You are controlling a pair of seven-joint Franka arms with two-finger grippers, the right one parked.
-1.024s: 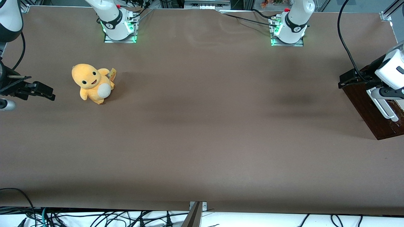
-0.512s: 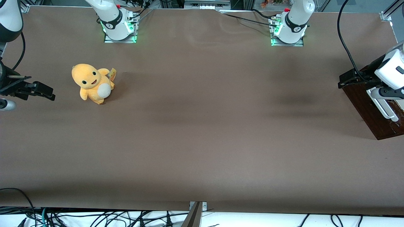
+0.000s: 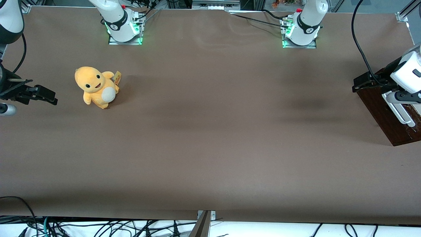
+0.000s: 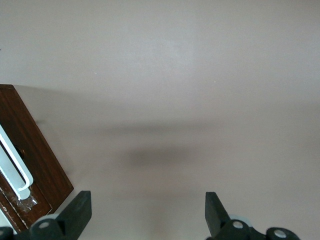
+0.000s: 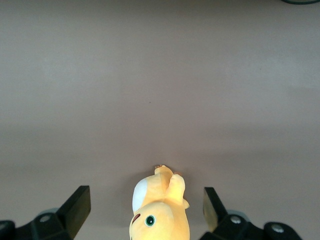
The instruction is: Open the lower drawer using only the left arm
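The lower drawer (image 3: 383,113) shows as a dark reddish-brown wooden front at the working arm's end of the table, with a long white bar handle (image 3: 399,113) on it. My left arm (image 3: 408,70) reaches over it. Its black gripper (image 3: 360,84) hangs above the end of the drawer front that is farther from the front camera. In the left wrist view the gripper (image 4: 147,212) is open and empty, its fingers (image 4: 77,210) wide apart with only bare table between them. The drawer (image 4: 37,157) and its handle (image 4: 14,162) lie off to one side of the fingers, apart from them.
A yellow plush toy (image 3: 96,87) stands on the brown table toward the parked arm's end. Two arm bases (image 3: 301,29) with green lights sit along the table edge farthest from the front camera. Cables lie below the near edge.
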